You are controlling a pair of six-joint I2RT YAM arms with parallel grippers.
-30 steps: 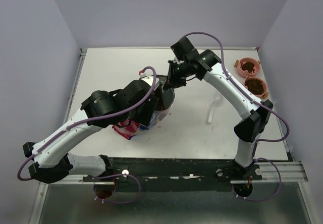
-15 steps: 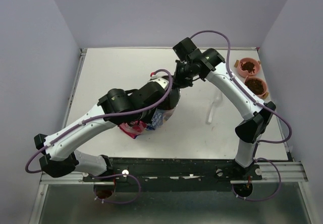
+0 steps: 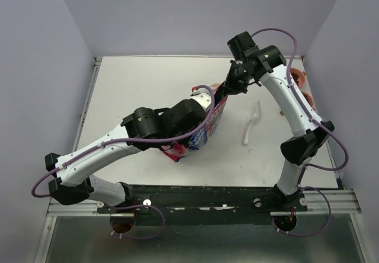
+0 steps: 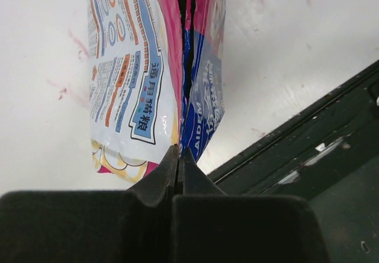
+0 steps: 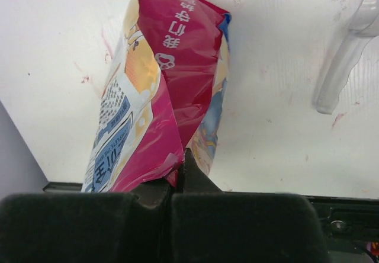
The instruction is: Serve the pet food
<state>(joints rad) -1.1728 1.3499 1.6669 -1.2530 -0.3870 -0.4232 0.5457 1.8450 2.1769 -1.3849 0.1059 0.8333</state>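
Observation:
A glossy pink-and-blue printed bag (image 3: pixel 204 128) hangs over the table's middle, held between both arms. My left gripper (image 4: pixel 179 151) is shut on one edge of the bag (image 4: pixel 136 67), near its lower left end in the overhead view (image 3: pixel 215 101). My right gripper (image 5: pixel 180 167) is shut on another edge of the bag (image 5: pixel 160 79), just right of the left one (image 3: pixel 227 90). The pet food itself does not show in any view. A clear plastic scoop (image 3: pixel 251 124) lies on the table right of the bag, also in the right wrist view (image 5: pixel 346 55).
The rim of a salmon-coloured bowl (image 3: pixel 301 76) peeks out behind my right arm at the far right edge. The black rail (image 4: pixel 308 156) runs along the table's near edge. Purple walls close in left, right and back.
My left gripper has shut on the bag. Both arms have carried the bag to the right, and the right arm now covers most of the bowls.

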